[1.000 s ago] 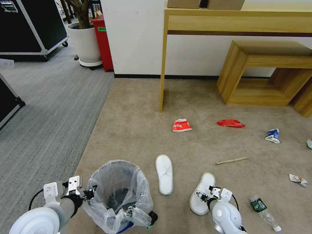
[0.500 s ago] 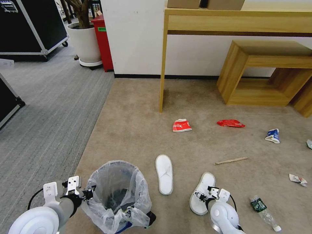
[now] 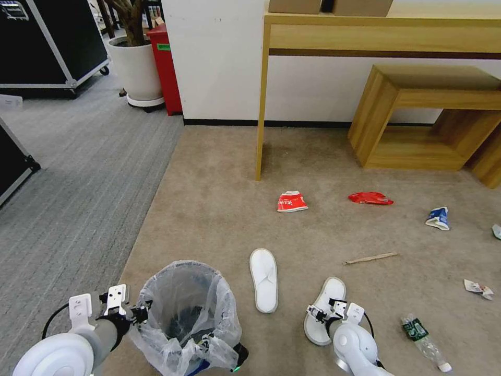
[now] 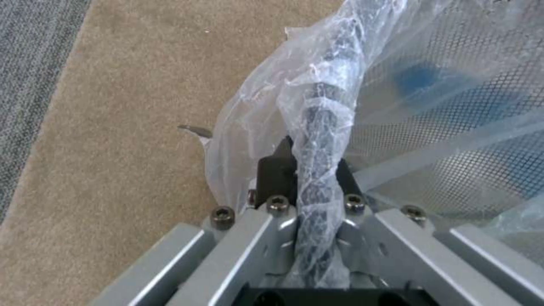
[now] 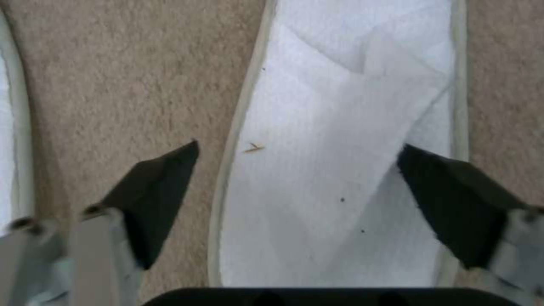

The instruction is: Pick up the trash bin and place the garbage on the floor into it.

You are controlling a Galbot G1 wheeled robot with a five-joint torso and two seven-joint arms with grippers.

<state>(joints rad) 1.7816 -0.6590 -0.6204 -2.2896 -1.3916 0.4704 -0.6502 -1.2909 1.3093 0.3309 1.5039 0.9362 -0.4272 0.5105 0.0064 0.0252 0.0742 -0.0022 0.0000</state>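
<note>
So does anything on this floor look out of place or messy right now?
Yes. Litter is strewn over the beige carpet: two white slippers lying apart, a crushed red-white cup, a red wrapper, a wooden stick and a clear bottle on its side. The trash bin stands upright, its bag crumpled.

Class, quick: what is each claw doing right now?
Left claw: shut on the trash bin rim.
Right claw: open over a white slipper.

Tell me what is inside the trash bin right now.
The trash bin, its rim held by the left pincer, shows a crinkly plastic liner, mesh wall and dark bottom. No litter is visible inside, though liner folds cover part of the bottom. The open right pincer is over a white slipper.
</note>
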